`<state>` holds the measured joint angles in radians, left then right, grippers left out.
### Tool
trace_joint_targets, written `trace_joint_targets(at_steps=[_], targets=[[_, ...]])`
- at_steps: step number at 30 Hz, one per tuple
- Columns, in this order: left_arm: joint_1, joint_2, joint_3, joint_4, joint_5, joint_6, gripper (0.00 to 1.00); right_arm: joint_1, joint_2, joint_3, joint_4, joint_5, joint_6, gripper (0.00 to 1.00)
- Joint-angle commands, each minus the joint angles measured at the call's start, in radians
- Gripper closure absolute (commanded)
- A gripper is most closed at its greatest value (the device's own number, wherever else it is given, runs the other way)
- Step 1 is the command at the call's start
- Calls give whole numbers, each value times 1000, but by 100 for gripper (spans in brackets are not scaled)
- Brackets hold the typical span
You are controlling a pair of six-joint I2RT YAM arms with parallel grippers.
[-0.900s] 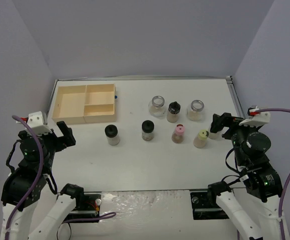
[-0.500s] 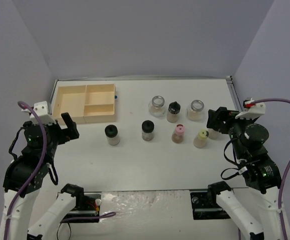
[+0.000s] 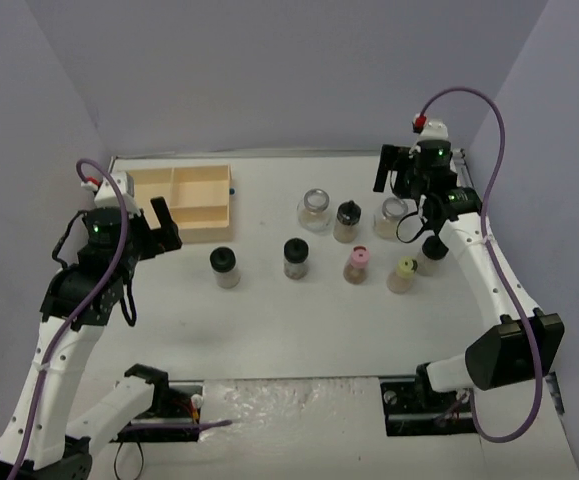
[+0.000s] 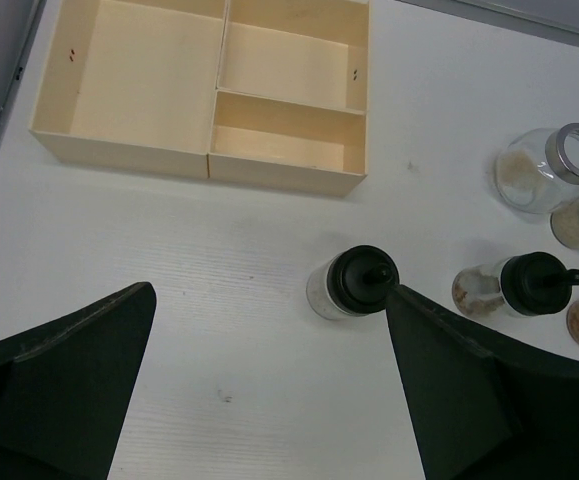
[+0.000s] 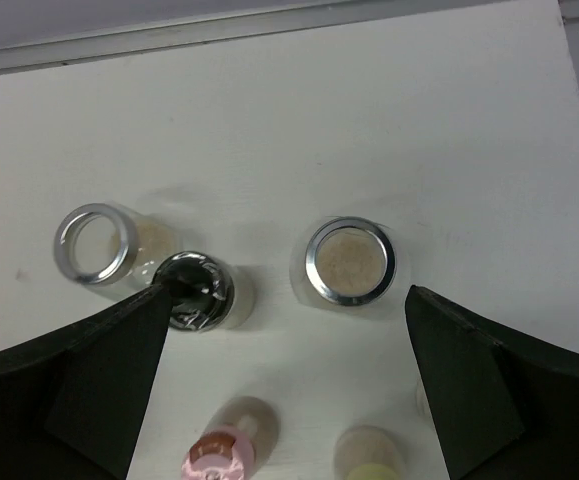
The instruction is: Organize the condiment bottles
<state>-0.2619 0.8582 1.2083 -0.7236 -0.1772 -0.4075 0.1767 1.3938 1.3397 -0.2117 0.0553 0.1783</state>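
**Both pincers spread wide over the jars, nothing picked up yet**

The condiment bottles stand loose on the table, spread from its centre toward 2 o'clock. None is in the wooden tray, which sits at 10 o'clock.

The right gripper hangs with its jaws fully apart and empty. A silver-topped jar sits well below them, just toward 12 o'clock. A black-capped jar stands well below one fingertip at 9 o'clock. A straight descent could clip that cap and topple the jar into the second silver-topped jar at 10 o'clock. The silver-topped jar is also wide, so smooth glass may slip if the fingers catch only its shoulder.

The left gripper is likewise spread and holds nothing. Its nearest target, another black-capped jar, lies off-centre at 3 o'clock, far below the fingers. Closing from here would meet only air rather than grip it. The pink-capped jar and yellow-green-capped jar stand near enough to be knocked by a swinging arm.
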Motion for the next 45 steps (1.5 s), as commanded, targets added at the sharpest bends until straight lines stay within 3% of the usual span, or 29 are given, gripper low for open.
trace_joint_targets(at_steps=[1, 12, 23, 37, 39, 45], targets=[[-3, 32, -1, 106, 42, -36, 3, -100, 161, 72, 105, -121, 11, 0], [-3, 51, -4, 97, 16, 16, 3, -109, 385, 70, 129, -133, -107, 1], [-3, 72, -19, 114, 28, 19, 3, -110, 409, 22, 129, -103, -120, 15], [-3, 76, -21, 115, 36, 21, 3, -111, 386, -36, 122, -58, -143, 16], [-3, 76, -21, 115, 38, 19, 3, -111, 386, -34, 123, -58, -148, 24], [-3, 74, -22, 112, 45, 19, 3, -110, 383, -20, 122, -27, -158, 27]])
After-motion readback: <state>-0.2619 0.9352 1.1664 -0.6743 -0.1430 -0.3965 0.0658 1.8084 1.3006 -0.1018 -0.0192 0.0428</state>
